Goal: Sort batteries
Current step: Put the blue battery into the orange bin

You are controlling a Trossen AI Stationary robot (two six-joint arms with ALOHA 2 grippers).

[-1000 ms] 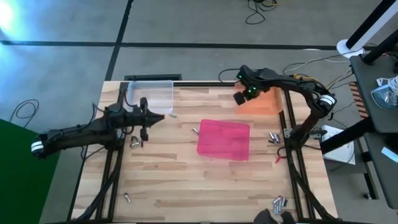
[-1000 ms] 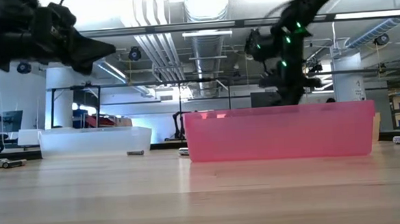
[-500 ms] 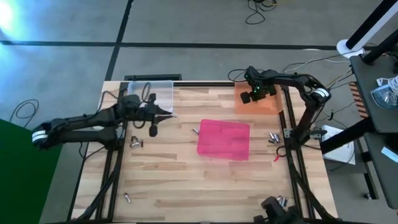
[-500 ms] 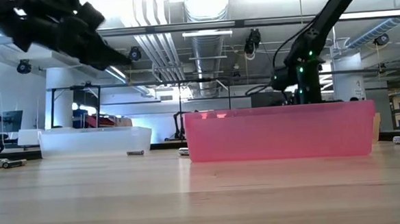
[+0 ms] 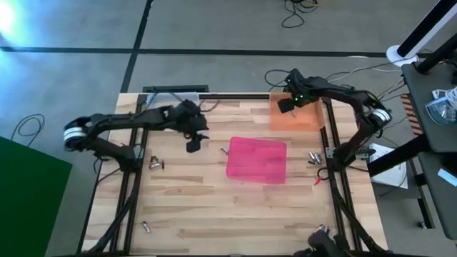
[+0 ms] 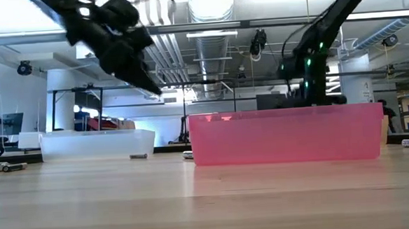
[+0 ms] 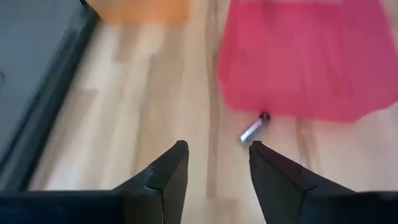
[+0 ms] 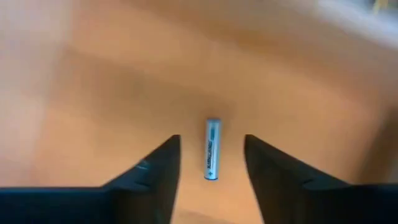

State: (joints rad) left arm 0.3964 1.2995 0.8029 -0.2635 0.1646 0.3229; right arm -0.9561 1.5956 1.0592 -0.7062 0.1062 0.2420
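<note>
The left hand (image 5: 194,145) is open above the tabletop (image 5: 193,200), near a battery (image 7: 251,130) that lies by the pink tray (image 5: 257,160). The right hand (image 5: 285,106) is open over the orange tray (image 5: 303,120), where one battery (image 8: 212,149) lies.

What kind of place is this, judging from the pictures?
Probably a robotics lab or workshop hall. The low view shows bare ceiling pipes and other frames behind; the high view shows a wooden table on a concrete floor with loose cables.
</note>
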